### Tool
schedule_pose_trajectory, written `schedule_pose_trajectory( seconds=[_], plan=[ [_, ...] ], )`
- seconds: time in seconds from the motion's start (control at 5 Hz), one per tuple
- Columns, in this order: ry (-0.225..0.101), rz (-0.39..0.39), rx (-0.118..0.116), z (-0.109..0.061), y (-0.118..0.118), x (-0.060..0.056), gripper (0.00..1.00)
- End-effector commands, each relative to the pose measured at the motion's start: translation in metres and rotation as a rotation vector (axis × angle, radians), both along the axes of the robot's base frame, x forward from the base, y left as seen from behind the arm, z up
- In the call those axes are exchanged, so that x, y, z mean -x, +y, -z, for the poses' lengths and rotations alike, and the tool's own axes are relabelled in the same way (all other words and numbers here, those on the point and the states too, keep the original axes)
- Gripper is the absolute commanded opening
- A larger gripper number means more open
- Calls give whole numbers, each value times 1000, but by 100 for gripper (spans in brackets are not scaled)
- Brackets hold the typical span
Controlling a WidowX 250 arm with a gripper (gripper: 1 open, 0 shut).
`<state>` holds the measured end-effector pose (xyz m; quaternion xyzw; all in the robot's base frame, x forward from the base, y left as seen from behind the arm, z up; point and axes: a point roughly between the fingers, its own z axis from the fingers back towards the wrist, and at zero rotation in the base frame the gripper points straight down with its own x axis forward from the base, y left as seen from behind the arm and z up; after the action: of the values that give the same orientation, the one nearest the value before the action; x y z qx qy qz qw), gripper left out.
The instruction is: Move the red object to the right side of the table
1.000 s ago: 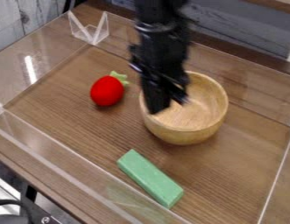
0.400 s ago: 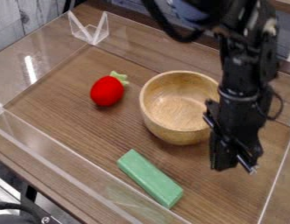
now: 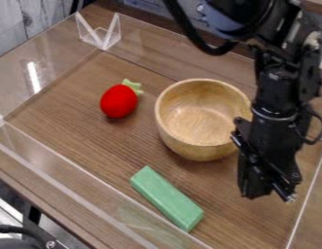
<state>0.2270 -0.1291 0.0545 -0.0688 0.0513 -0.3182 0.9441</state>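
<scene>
— Hanging low at the table's (image 3: 72, 146) right side, the black robot gripper (image 3: 268, 185) held nothing. How wide its jaws stood couldn't be told.

— And the small round red strawberry toy (image 3: 119, 100)?

— It sat left of the round wooden bowl (image 3: 202, 119), well apart from the gripper. Best to rise, clear the bowl, then descend straight over it, avoiding the green rectangular block (image 3: 166, 197).

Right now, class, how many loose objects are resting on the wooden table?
3: the red object at left, the wooden bowl in the middle, the green block near the front wall. Something behind the arm may be hidden.
</scene>
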Motion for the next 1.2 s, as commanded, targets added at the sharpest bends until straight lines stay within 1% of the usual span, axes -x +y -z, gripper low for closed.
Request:
schedule_pose_trajectory(
  seconds=[0.0,0.2,0.6,0.8,1.0],
  plan=[
    [-55,13,3,-13,6,-2,100],
    [-65,19,-17,-13,11,-2,100],
    [-88,-25,-59,-17,40,-6,100],
    [-104,-72,-75,-24,54,4,100],
    [-117,-116,-86,-29,66,11,100]
  ],
)
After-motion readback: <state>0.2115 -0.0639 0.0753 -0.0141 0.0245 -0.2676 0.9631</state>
